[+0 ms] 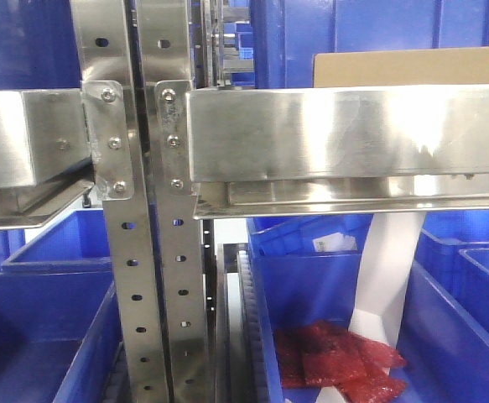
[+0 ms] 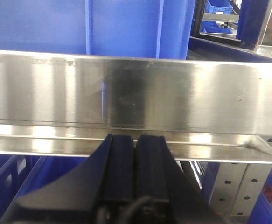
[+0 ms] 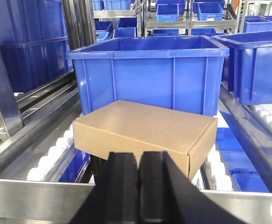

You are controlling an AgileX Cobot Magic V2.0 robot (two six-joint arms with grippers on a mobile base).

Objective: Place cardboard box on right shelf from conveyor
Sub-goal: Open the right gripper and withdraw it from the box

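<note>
The right tool [image 3: 138,186] showed in its wrist view with both dark fingers pressed flat together, nothing between them, poised just over the steel front lip of the right shelf [image 1: 345,134]. The left tool [image 2: 136,172] was likewise closed on nothing, its fingers meeting in a thin seam, parked below and in front of a broad steel lip that was probably the twin shelf, though that view alone could not settle which.

Just beyond the right tool lay the cardboard box [image 3: 142,133], flat on the white rollers of the shelf, its near corner angled a little toward the camera, with a large blue bin [image 3: 147,74] directly behind it. From the front view only the box's tan top edge [image 1: 412,67] peeked above the lip. The conveyor was not visible in any view.

By the look of it the box was already set down and let go, so the step in hand was most likely the retreat. To do that well, the right tool ought to be drawn straight back and slightly up, clearing the lip without clipping it, and kept off the box's near edge so it would not be dragged or nudged on the rollers
</note>
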